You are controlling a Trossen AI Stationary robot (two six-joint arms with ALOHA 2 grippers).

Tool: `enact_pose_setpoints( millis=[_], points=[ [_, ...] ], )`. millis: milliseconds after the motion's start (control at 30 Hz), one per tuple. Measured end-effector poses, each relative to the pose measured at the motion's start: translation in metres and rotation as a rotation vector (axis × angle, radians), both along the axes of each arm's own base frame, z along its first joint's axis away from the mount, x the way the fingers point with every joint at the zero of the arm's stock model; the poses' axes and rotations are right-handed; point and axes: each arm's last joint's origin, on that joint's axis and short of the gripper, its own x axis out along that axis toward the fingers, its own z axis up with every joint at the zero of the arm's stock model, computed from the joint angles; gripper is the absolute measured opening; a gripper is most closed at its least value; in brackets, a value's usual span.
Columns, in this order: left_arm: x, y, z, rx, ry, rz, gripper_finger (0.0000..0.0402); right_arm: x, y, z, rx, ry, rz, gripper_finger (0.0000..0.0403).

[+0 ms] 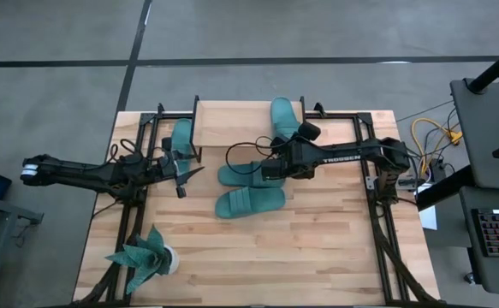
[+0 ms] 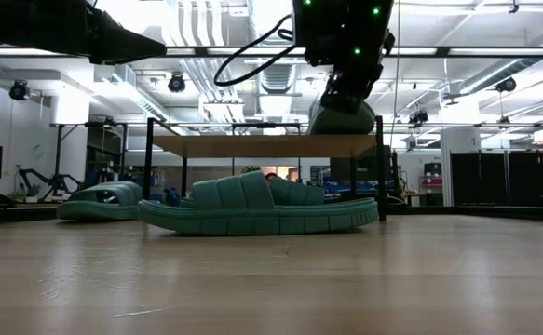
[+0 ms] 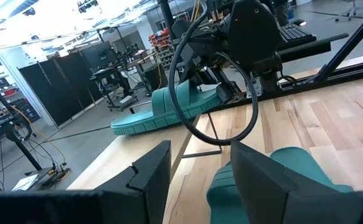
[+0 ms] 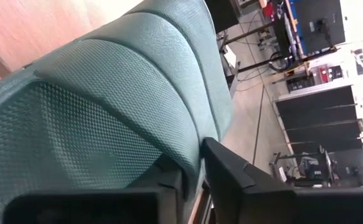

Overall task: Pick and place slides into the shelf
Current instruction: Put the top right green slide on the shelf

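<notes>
Green rubber is what your right gripper (image 4: pixel 193 171) pinches: its two fingers squeeze the strap of one slide (image 1: pixel 283 115) that lies on top of the shelf (image 1: pixel 240 120), likely so it sits flat before you let go. Your left gripper (image 1: pixel 183 177) waits with fingers spread beside another slide (image 1: pixel 181 137) by the shelf's left end. The high view shows two more slides (image 1: pixel 249 202) on the table, while the right wrist view shows the pinch
</notes>
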Motion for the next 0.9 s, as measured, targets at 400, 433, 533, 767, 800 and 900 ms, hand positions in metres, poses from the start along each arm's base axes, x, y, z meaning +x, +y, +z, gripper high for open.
enact_pose_setpoints(
  millis=[400, 433, 533, 767, 800, 900],
  points=[
    [0.000, 0.000, 0.000, 0.000, 0.001, 0.000, 0.0151, 0.001, 0.001, 0.002, 0.061, -0.001, 0.004, 0.0157],
    [0.000, 0.000, 0.000, 0.000, 0.000, 0.000, 0.0151, 0.002, 0.001, 0.003, 0.083, -0.006, 0.004, 0.0162],
    [0.000, 0.000, 0.000, 0.000, 0.000, -0.001, 0.0151, 0.003, 0.002, 0.008, 0.144, -0.014, 0.008, 0.0173],
    [0.000, 0.000, 0.000, 0.000, 0.001, 0.000, 0.0151, 0.003, 0.003, 0.023, 0.167, 0.020, 0.031, 0.0174],
    [0.000, 0.000, 0.000, 0.000, 0.001, -0.001, 0.0151, 0.003, 0.003, 0.026, 0.169, 0.022, 0.033, 0.0173],
    [0.000, 0.000, 0.000, 0.000, 0.000, -0.002, 0.0151, 0.002, 0.006, 0.039, 0.183, 0.026, 0.042, 0.0167]
  ],
)
